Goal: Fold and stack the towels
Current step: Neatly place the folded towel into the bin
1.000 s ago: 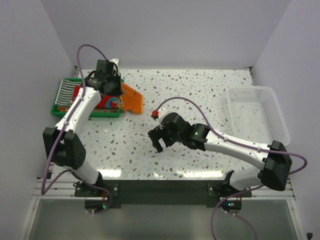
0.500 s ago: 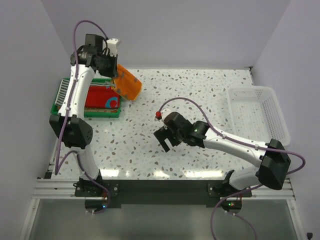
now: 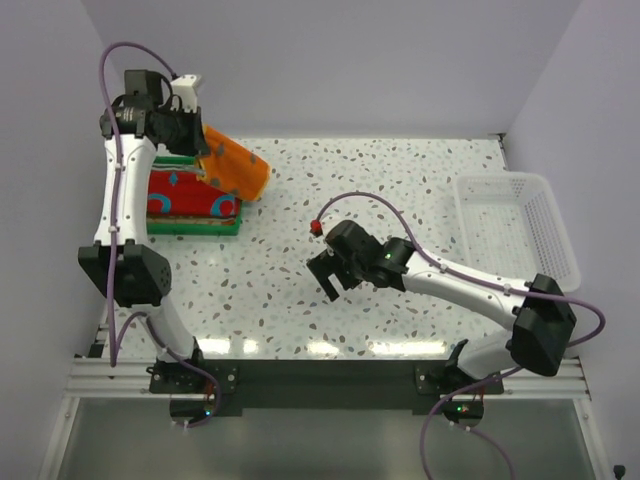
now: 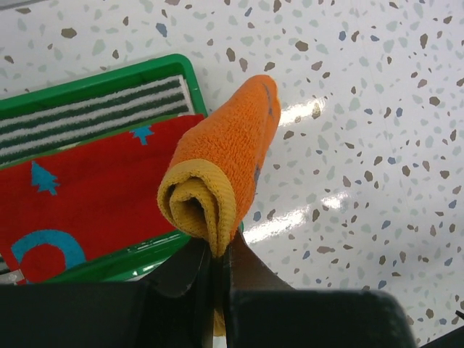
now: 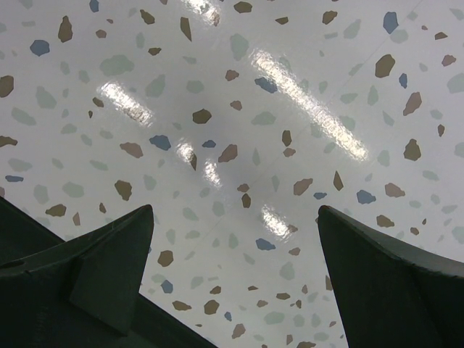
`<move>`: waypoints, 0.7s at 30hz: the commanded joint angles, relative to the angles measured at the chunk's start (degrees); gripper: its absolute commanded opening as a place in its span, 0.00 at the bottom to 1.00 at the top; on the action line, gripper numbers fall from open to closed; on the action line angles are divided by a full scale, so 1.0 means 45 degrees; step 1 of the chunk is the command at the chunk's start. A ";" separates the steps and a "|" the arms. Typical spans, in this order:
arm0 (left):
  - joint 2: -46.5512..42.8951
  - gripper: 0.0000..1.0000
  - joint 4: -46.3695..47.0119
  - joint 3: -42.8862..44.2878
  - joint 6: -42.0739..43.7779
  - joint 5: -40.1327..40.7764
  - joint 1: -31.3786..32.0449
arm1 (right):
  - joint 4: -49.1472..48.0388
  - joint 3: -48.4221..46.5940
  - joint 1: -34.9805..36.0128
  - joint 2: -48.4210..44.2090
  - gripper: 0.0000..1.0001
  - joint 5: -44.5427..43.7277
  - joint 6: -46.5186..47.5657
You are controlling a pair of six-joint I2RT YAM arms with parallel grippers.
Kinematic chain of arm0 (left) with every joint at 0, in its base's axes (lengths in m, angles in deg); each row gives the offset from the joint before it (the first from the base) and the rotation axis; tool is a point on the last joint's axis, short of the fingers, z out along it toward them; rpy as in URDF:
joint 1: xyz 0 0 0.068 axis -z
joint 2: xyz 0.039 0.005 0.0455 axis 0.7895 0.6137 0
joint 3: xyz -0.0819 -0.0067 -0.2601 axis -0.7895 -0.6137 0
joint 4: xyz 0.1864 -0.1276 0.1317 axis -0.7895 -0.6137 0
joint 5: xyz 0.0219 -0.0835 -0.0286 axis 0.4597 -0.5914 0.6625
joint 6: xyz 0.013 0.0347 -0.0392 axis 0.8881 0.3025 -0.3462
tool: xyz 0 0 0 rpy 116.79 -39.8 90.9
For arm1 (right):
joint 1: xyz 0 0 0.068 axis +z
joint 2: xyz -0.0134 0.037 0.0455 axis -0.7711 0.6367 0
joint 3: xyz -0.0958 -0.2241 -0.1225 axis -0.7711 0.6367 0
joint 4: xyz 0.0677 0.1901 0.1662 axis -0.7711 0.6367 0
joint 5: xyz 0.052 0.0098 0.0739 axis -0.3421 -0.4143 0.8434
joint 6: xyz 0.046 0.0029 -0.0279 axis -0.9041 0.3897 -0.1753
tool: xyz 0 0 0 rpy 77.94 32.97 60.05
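My left gripper is raised high over the back left of the table, shut on an orange towel that hangs from it, bunched. In the left wrist view the orange towel dangles from the closed jaws of the left gripper, above the tray's right edge. A red towel with blue shapes lies in the green tray. Beside the red towel, a black-and-white striped towel shows. My right gripper hovers open over the bare middle of the table, nothing between the fingers of the right gripper.
A white mesh basket stands at the right edge of the table. The speckled tabletop stretches between tray and basket. Grey walls close in on the left, back and right.
My left arm has lifted up and swung left, carrying the orange towel off the tray's right side into the air. The right gripper has shifted slightly.
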 commanded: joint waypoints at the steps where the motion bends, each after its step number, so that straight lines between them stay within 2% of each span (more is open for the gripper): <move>1: -0.0138 0.00 -0.0076 -0.0363 -0.0146 -0.0165 -0.0561 | 0.0032 -0.0597 -0.0036 0.0050 0.99 -0.0092 0.0208; 8: 0.0115 0.00 -0.0057 -0.0480 -0.0733 0.1415 -0.1050 | -0.0027 -0.0715 -0.0036 0.0362 0.99 0.0123 0.0188; 14: 0.1091 0.00 0.0236 -0.0890 -0.0831 0.2412 -0.1343 | -0.0085 -0.0617 -0.0036 0.0440 0.99 0.0221 0.0149; 21: 0.2067 0.00 0.1309 -0.0851 -0.0637 0.4170 -0.1441 | -0.0027 -0.0734 -0.0055 0.0811 0.99 0.0318 0.0227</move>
